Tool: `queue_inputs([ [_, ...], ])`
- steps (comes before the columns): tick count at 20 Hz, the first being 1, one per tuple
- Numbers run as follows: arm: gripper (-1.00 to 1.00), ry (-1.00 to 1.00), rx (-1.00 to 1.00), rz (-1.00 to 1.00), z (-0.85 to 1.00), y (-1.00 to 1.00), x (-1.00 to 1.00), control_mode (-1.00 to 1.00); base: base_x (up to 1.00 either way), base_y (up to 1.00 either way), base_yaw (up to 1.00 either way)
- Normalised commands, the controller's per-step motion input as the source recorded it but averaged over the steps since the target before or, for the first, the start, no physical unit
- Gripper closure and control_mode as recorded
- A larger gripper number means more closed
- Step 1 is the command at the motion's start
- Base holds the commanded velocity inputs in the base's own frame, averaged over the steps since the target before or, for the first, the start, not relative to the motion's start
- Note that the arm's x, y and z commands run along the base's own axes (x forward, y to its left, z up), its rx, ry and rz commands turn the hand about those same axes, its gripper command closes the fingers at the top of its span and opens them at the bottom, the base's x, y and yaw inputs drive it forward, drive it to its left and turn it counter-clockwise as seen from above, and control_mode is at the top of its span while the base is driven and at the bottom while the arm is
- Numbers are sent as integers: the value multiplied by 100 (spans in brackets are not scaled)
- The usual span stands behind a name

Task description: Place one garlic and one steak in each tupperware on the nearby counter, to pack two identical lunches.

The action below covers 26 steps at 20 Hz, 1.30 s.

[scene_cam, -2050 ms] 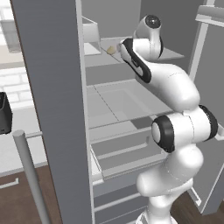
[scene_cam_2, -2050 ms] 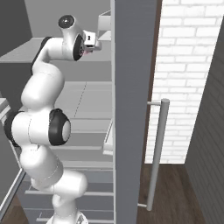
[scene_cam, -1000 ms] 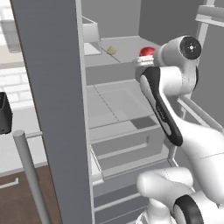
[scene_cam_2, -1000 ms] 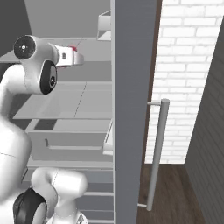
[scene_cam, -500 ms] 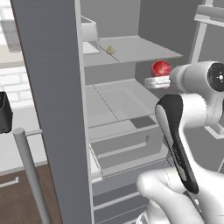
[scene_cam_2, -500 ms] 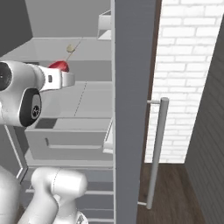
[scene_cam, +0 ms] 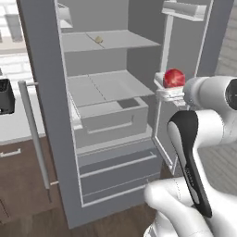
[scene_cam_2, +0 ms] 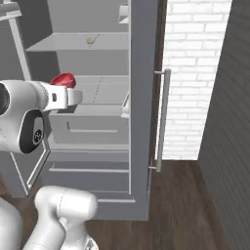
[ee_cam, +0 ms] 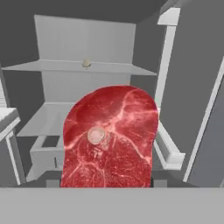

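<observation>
My gripper (scene_cam: 173, 85) is shut on a red marbled steak (scene_cam: 174, 77), held in the air in front of the open fridge, just outside its right side. In the right base view the steak (scene_cam_2: 62, 79) sits on top of the white hand, level with the middle shelf. In the hand view the steak (ee_cam: 109, 138) hides the fingertips. One small tan garlic (scene_cam: 98, 40) lies on the fridge's upper shelf, and it also shows as the garlic (scene_cam_2: 90, 40) and the garlic (ee_cam: 86, 64). A strip of pale counter (scene_cam: 18, 122) lies left of the fridge. The tupperware is out of view.
The fridge stands open, with a half-pulled grey drawer (scene_cam: 113, 115) under the middle shelf. Its open door (scene_cam: 44, 115) with a bar handle stands at the left, with a black toaster (scene_cam: 5, 95) beyond. A door shelf (scene_cam: 183, 9) juts out above the hand. A white brick wall (scene_cam_2: 195, 73) is to the right.
My gripper has drawn back from the upper shelf and come down and out of the fridge with the steak in it. The whole picture has shifted, so the camera moved too.
</observation>
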Motion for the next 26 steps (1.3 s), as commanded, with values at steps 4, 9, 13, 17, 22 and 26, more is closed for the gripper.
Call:
queue_inputs([
  [4, 100, 0, 0, 0, 0, 0, 0, 100, -100, 28, -16],
  [9, 100, 0, 0, 0, 0, 0, 0, 100, -100, 42, -26],
  [13, 100, 0, 0, 0, 0, 0, 0, 100, -95, 42, -59],
  [17, 100, 0, 0, 0, 0, 0, 0, 100, -78, 44, -64],
  [22, 100, 0, 0, 0, 0, 0, 0, 100, -35, 59, -66],
  [26, 100, 0, 0, 0, 0, 0, 0, 100, 15, 99, -55],
])
